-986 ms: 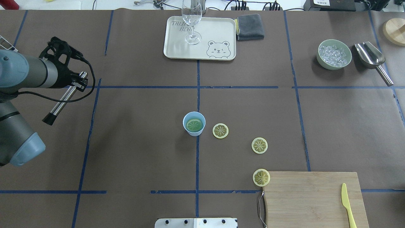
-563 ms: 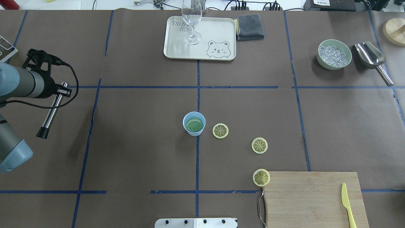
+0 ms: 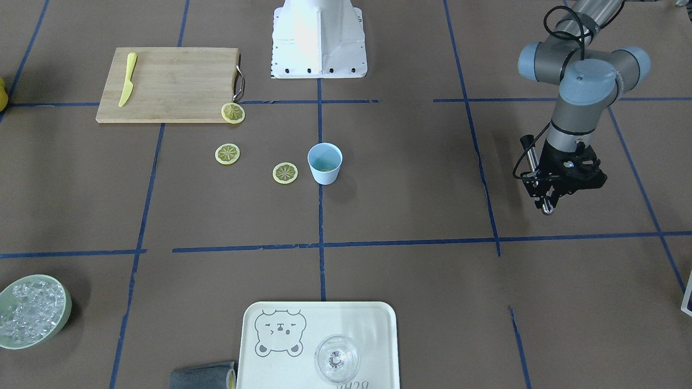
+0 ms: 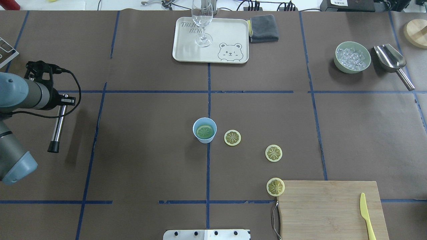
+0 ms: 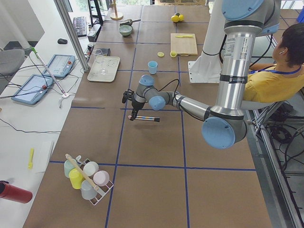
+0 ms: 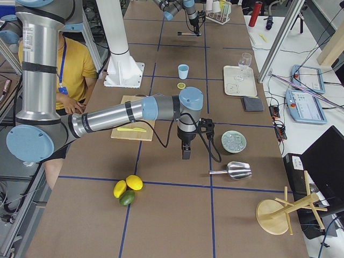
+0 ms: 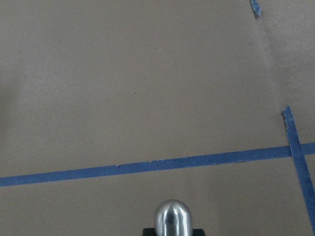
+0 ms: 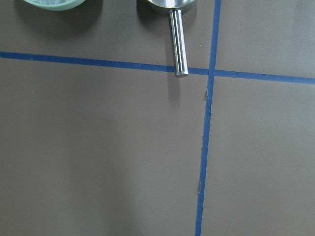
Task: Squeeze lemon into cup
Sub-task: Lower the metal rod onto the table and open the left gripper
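The pale blue cup [image 4: 200, 137] stands upright at the table's middle with a lemon slice [image 4: 204, 131] lying inside it. It also shows in the front view [image 3: 325, 167]. Three more lemon slices [image 4: 232, 137] lie flat to its right, the last one [image 4: 275, 186] at the cutting board's corner. My left gripper [image 4: 62, 100] is far left of the cup, shut on a metal muddler [image 4: 57, 126] with a black tip. The muddler's rounded end shows in the left wrist view [image 7: 172, 216]. My right gripper [image 6: 186, 153] hangs near the ice bowl; I cannot tell whether it is open or shut.
A tray [image 4: 230, 30] with a clear wine glass [image 4: 202, 20] and a grey cloth [image 4: 264, 28] lie at the back. A green bowl of ice [image 4: 352, 57] and a metal scoop [image 4: 392, 60] are back right. A cutting board [image 4: 327, 206] carries a yellow knife [image 4: 366, 213]. A cup rack [image 5: 88, 178] stands far left.
My left arm has drawn back to the left with the muddler, away from the cup. The muddler's black tip now points more to the front. The cup and the slices have not moved.
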